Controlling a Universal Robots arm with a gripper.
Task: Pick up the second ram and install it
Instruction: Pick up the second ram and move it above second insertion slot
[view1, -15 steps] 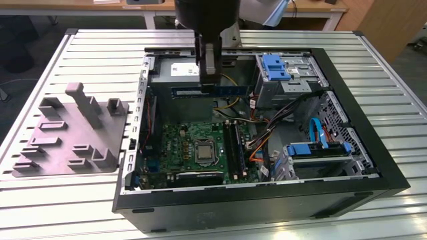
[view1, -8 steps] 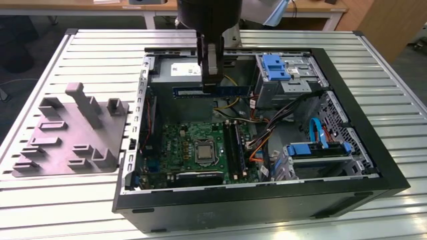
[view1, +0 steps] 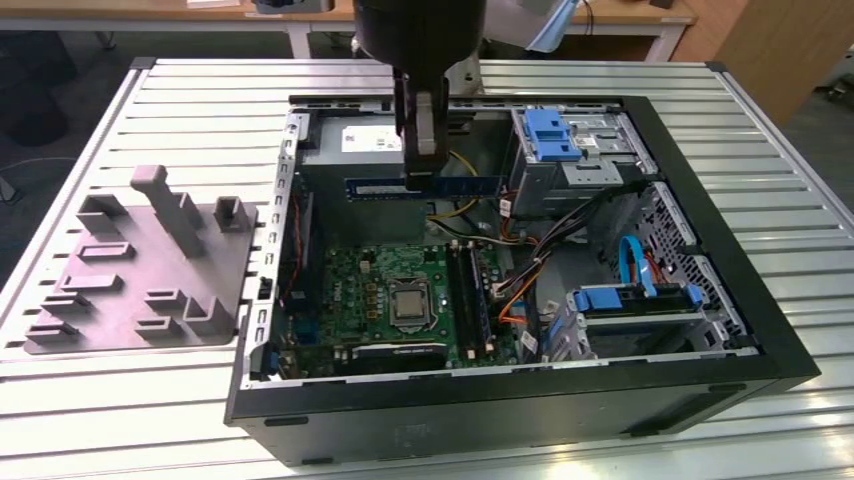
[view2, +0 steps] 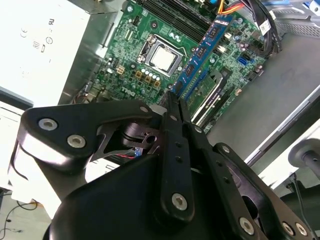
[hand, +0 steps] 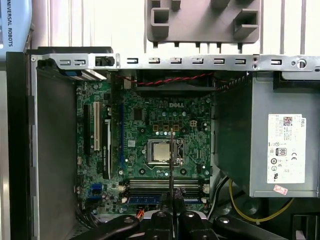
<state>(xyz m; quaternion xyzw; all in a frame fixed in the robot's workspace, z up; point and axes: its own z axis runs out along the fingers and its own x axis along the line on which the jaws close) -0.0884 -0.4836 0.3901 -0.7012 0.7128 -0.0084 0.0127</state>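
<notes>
The second ram (view1: 461, 187) is a long thin blue strip with dark chips. It hangs level above the open computer case (view1: 747, 330), in front of the grey power supply (view1: 350, 140). My gripper (view1: 424, 172) comes straight down from above and is shut on the strip near its middle. In the second wrist view the ram (view2: 207, 45) runs out from between the shut fingers (view2: 176, 107), over the memory slots (view2: 215, 92) of the green motherboard (view2: 140, 60). In the first wrist view the ram (hand: 171, 160) shows edge-on as a thin dark line above the processor socket (hand: 161, 152).
A grey moulded fixture (view1: 140, 270) lies on the slatted table at the exterior view's left. Blue drive brackets (view1: 551, 135) and a lower blue bracket (view1: 617, 298) stand at the case's right side, with bundled cables (view1: 527, 270) between them and the board. The case walls ring the motherboard (view1: 387, 290).
</notes>
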